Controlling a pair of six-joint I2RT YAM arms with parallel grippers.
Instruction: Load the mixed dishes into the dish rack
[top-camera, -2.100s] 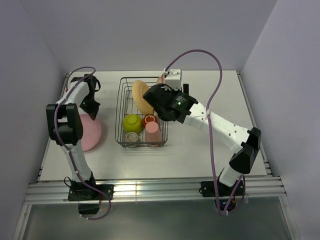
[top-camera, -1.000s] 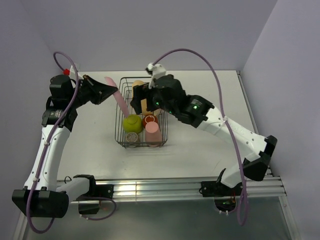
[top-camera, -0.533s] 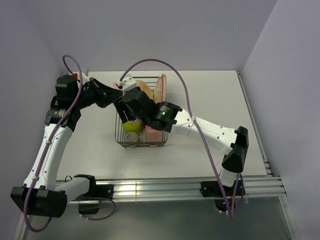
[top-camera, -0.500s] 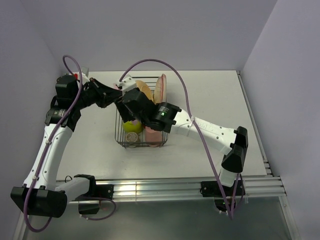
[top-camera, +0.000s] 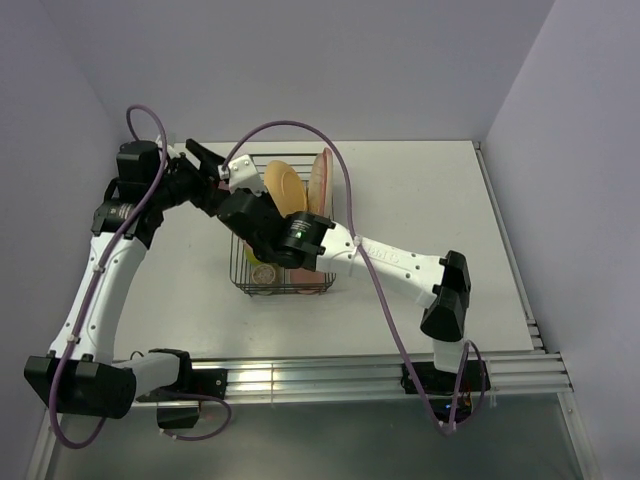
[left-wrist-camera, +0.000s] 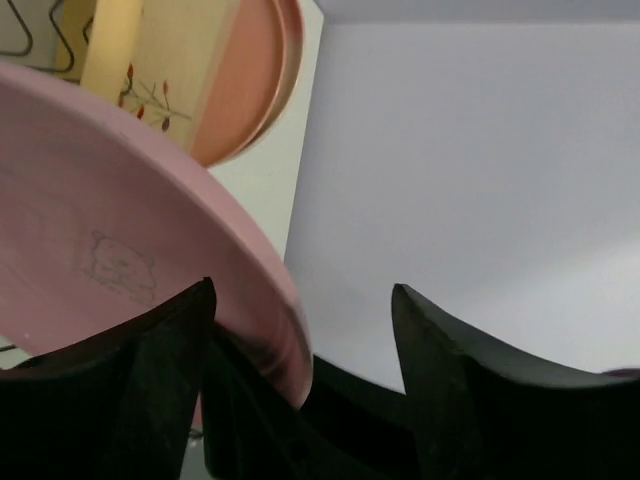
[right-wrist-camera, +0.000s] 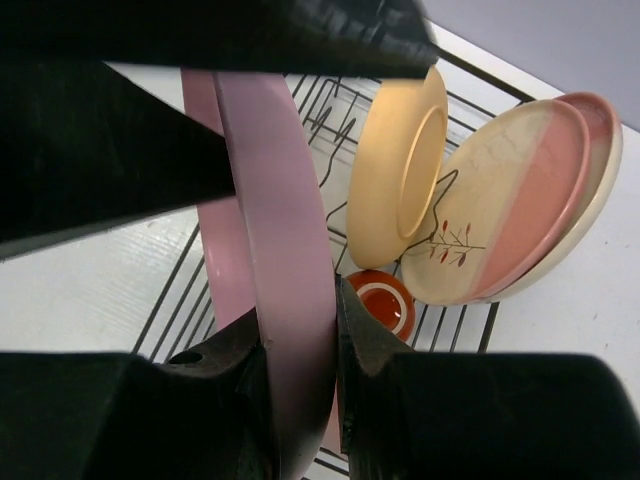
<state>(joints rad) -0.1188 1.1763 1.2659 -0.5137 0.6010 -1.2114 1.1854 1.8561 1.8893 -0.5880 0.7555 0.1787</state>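
Right wrist shows right fingers clamped on pink plate; left fingers apart.

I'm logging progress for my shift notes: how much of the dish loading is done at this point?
Done: a yellow plate, a twig plate and a third plate behind lean in the rack, beside a mug and a cup. In hand: the right pincer clamps the pink plate above the rack; the left pincer stands open around its rim. Left: seat that plate.

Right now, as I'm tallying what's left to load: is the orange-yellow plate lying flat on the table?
No, the orange-yellow plate stands on edge among the wires of the dish rack.
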